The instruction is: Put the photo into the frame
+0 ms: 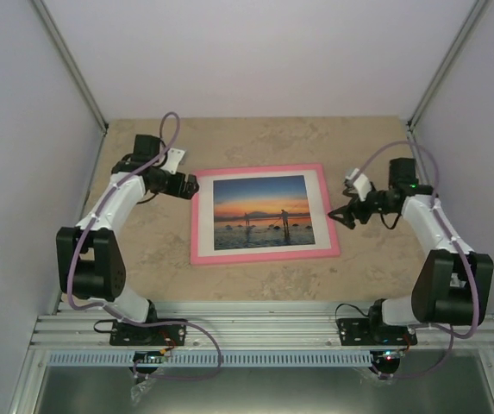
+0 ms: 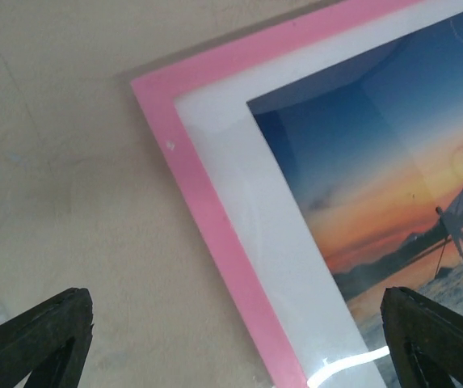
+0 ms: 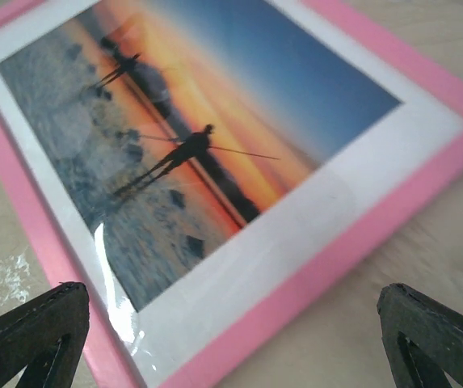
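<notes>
While the photo lies inside the frame and my left gripper and right gripper flank it, fingers apart and empty, a snagged border could skew the print.

The photo, a glossy print of an orange sunset over blue water with two small silhouettes and a wide white border, lies face up inside the frame, sky toward 12 o'clock. The thin pink frame lies flat mid-worktop, bordering the print on all sides. Its long edges run 9 to 3 o'clock, turned slightly counter-clockwise.
</notes>
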Controlling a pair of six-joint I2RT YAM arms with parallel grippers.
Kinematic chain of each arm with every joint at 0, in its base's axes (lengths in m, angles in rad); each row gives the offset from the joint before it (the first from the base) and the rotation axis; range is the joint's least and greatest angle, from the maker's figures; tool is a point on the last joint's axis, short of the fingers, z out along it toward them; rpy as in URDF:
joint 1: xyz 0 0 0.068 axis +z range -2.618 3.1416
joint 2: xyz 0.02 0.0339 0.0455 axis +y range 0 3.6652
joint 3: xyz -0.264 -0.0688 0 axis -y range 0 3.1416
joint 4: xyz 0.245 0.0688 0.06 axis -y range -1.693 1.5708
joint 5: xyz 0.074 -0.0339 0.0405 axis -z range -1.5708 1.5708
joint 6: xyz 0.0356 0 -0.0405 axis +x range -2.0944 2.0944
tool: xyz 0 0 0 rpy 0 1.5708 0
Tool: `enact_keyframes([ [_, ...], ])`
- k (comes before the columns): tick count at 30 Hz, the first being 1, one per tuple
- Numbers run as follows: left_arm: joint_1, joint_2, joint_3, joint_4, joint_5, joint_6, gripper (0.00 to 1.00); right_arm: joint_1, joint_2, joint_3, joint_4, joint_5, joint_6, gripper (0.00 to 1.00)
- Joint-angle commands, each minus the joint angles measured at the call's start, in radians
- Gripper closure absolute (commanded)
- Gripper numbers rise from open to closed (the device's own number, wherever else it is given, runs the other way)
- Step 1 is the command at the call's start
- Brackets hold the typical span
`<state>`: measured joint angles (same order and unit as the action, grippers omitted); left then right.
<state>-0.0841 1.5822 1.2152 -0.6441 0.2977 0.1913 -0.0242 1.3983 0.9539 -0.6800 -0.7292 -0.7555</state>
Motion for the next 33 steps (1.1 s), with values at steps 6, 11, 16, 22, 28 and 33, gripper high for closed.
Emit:
enact_keyframes([
  [6,0.200,-0.161,-0.074,-0.002,0.080,0.042,0.01,-0.314,0.004,0.010,-0.042,-0.210,0.021,0.02],
  [11,0.237,-0.240,-0.171,0.049,0.041,0.041,0.01,-0.437,0.014,-0.011,-0.037,-0.256,0.038,0.02],
  [16,0.238,-0.288,-0.253,0.090,0.011,0.025,0.01,-0.523,0.019,-0.034,-0.038,-0.280,0.031,0.02],
  [22,0.238,-0.333,-0.305,0.106,-0.014,0.020,0.00,-0.566,0.018,-0.059,-0.043,-0.289,0.011,0.02],
  [28,0.239,-0.361,-0.335,0.113,-0.023,0.014,0.00,-0.569,0.036,-0.059,-0.066,-0.313,-0.008,0.02],
  [33,0.239,-0.389,-0.357,0.117,-0.033,0.015,0.00,-0.569,0.039,-0.060,-0.070,-0.321,-0.014,0.02],
])
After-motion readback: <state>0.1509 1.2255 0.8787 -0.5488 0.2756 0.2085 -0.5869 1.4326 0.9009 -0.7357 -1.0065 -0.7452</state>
